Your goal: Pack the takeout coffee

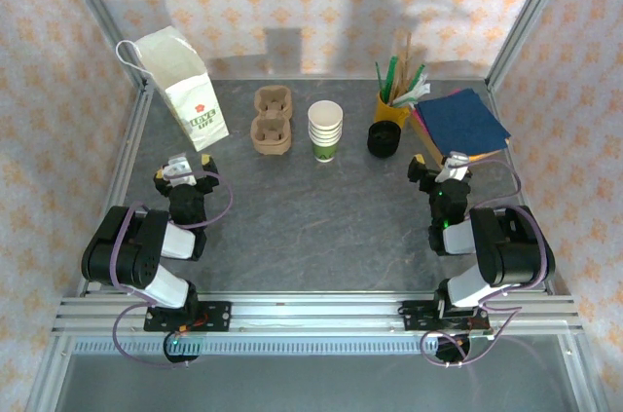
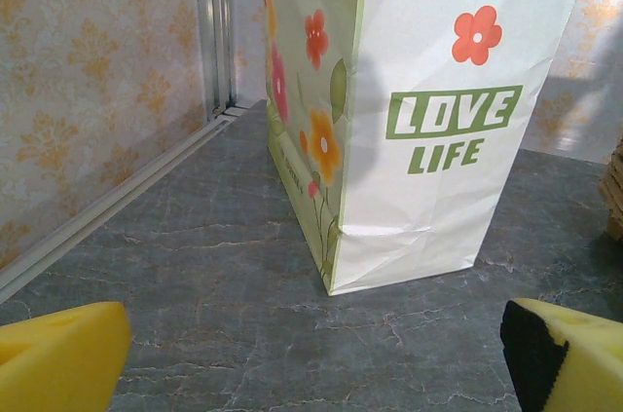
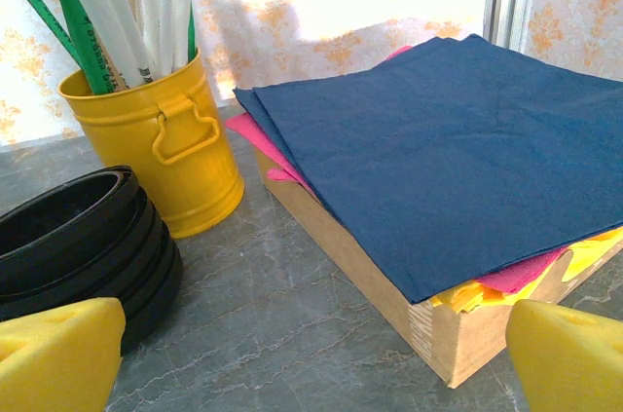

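Note:
The takeout coffee is out of view. A stack of lidless white-and-green cups stands at the table's middle back, and a pile of black lids lies to its right. At the back left is a white paper bag printed "LOVE LIFE", with a cardboard cup carrier beside it. My left gripper is open and empty, low over the table, facing the bag. My right gripper is open and empty, facing the lids and the napkin box.
A yellow bucket of wrapped straws and stirrers stands behind the lids. A cardboard box of napkins, blue on top, sits at the back right. Metal frame rails and patterned walls enclose the grey table.

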Action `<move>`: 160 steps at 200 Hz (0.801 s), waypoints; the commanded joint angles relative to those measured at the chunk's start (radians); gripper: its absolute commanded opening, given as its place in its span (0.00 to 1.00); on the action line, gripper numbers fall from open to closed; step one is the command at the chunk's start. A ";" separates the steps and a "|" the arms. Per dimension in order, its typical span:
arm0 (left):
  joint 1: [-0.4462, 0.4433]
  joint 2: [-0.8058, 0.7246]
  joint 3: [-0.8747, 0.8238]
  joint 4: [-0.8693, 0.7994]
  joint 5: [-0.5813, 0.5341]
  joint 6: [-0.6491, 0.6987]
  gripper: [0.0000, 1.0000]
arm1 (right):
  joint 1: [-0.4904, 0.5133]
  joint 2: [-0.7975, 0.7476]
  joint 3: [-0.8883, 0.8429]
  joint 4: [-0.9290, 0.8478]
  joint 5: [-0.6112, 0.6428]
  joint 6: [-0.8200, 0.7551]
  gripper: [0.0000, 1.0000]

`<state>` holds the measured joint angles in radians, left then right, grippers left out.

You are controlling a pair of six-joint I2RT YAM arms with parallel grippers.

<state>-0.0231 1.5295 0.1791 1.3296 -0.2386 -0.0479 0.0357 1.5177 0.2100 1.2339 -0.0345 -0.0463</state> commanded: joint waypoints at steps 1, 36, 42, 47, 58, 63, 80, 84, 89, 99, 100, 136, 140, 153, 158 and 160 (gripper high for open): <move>0.009 0.004 0.002 0.054 0.033 -0.003 0.99 | -0.007 0.001 0.014 0.011 -0.007 -0.006 1.00; -0.022 -0.065 -0.069 0.142 0.008 0.028 0.99 | -0.006 -0.022 -0.017 0.049 0.021 0.011 1.00; -0.041 -0.100 -0.074 0.121 -0.023 0.039 0.99 | -0.007 -0.031 -0.018 0.044 0.026 0.012 1.00; -0.055 -0.129 -0.073 0.097 -0.047 0.048 0.99 | -0.007 -0.047 -0.018 0.033 0.030 0.013 1.00; -0.091 -0.194 -0.059 0.016 -0.105 0.068 0.99 | -0.006 -0.100 -0.015 -0.018 0.031 0.014 1.00; -0.107 -0.224 -0.052 -0.018 -0.127 0.081 0.99 | -0.007 -0.128 -0.010 -0.055 0.030 0.014 0.99; -0.152 -0.332 -0.027 -0.116 -0.193 0.092 0.99 | -0.007 -0.221 0.041 -0.237 0.056 0.059 1.00; -0.161 -0.357 -0.023 -0.141 -0.211 0.078 0.99 | -0.007 -0.240 0.057 -0.286 0.061 0.076 1.00; -0.171 -0.392 -0.014 -0.177 -0.237 0.053 0.99 | -0.008 -0.264 0.080 -0.350 0.064 0.101 1.00; -0.188 -0.467 0.006 -0.274 -0.254 -0.004 0.99 | -0.008 -0.309 0.128 -0.475 0.057 0.149 1.00; -0.188 -0.470 0.009 -0.285 -0.255 -0.010 0.99 | -0.008 -0.313 0.132 -0.486 0.056 0.155 1.00; -0.211 -0.654 0.137 -0.679 -0.191 -0.265 0.99 | -0.008 -0.403 0.352 -0.949 0.002 0.464 1.00; -0.214 -0.662 0.158 -0.719 -0.170 -0.286 0.99 | -0.008 -0.398 0.391 -1.006 -0.035 0.471 1.00; -0.222 -0.675 0.232 -0.885 -0.113 -0.371 0.99 | -0.004 -0.368 0.499 -1.143 -0.190 0.465 1.00; -0.224 -0.677 0.261 -0.942 -0.088 -0.399 0.99 | 0.001 -0.358 0.534 -1.183 -0.240 0.469 1.00; -0.225 -0.675 0.271 -0.963 -0.080 -0.411 0.99 | 0.004 -0.354 0.547 -1.198 -0.254 0.470 1.00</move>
<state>-0.2314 0.8749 0.3279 0.7475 -0.4221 -0.2581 0.0296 1.1393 0.6109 0.4068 -0.0780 0.2996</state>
